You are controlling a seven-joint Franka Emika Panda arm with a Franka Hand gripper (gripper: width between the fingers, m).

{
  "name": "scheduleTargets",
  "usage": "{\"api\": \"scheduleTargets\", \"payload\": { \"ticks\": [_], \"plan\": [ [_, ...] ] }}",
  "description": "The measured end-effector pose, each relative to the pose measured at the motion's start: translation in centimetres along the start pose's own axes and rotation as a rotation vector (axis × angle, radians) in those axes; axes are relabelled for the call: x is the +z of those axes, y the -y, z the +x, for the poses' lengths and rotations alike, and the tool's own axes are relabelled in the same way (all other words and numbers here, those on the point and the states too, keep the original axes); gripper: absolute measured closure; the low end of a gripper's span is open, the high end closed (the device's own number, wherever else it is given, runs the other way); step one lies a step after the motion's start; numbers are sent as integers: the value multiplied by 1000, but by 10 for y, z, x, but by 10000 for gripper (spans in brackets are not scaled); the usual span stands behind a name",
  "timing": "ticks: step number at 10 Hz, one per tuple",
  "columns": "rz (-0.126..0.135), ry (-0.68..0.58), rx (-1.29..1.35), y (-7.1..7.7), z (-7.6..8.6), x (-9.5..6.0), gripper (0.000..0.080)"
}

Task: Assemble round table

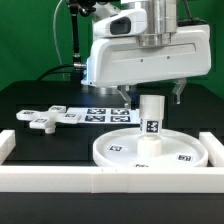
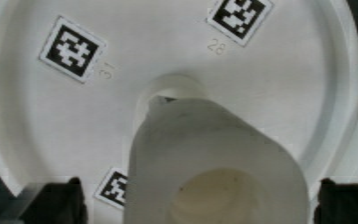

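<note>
In the exterior view the short leg (image 1: 150, 122) stands upright at the centre of the rimmed disc (image 1: 130, 160), with the cross-shaped foot piece (image 1: 44, 118) at the disc's ten o'clock and the gripper (image 1: 150, 98) spread wide over the leg top, while the wrist view shows its fingers (image 2: 59, 196) clear of the leg (image 2: 211, 160).

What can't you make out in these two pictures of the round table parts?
Exterior view: front edge of the rimmed disc, hidden behind the white border bar.
Exterior view: the tag on the leg, too small to read.
Wrist view: the fingers, cut off by the picture's edge.
Wrist view: the leg's near end, blurred; whether it is seated in the disc cannot be told.
</note>
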State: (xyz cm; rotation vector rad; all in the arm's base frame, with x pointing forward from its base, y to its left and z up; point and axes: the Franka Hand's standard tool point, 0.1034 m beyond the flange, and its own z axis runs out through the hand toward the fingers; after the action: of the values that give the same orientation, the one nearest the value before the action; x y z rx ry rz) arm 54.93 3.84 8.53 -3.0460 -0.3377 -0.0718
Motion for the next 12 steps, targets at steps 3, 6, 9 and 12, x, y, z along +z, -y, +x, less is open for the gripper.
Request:
{"api": "scheduleTargets", "payload": {
  "ticks": [3,6,9,12],
  "plan": [
    [0,1,-4,-1,-2,2,150],
    [0,2,-6,-1,-2,3,392],
    [1,2,24,-1,-2,3,392],
    [12,-11,382,0,1,3,390]
  ]
}}
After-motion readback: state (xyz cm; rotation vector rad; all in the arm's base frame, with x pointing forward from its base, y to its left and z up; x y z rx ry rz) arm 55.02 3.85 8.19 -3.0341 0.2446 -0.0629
